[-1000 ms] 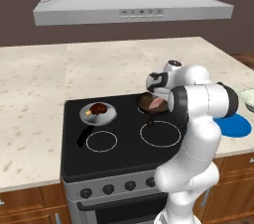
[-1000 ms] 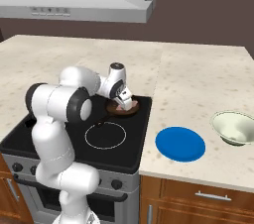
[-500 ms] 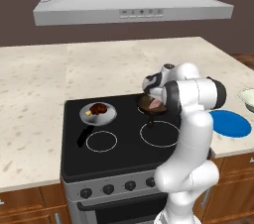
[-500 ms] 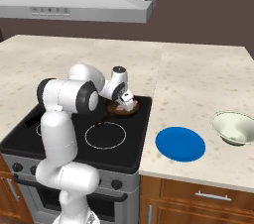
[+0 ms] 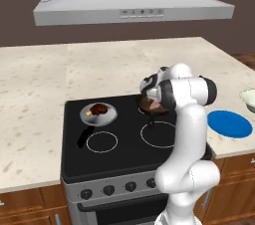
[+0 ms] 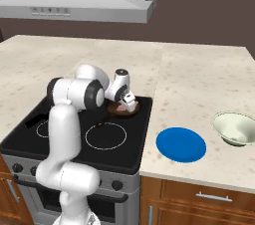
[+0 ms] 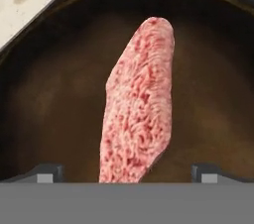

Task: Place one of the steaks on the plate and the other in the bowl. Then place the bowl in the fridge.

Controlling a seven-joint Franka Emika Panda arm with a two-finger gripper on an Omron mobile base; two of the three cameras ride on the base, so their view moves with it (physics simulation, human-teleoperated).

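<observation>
End effector (image 7: 127,173) fully open, empty, straddling flat pinkish-red steak slab (image 7: 139,104) in dark brown frying pan (image 7: 54,99); closing high risks slipping off.

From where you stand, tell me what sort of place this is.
A home kitchen, rendered rather than real. A black cooktop with knobs sits under a grey range hood, set into a speckled stone counter over wooden cabinets. A pinkish-red steak lies in a dark brown pan on the stove.
</observation>
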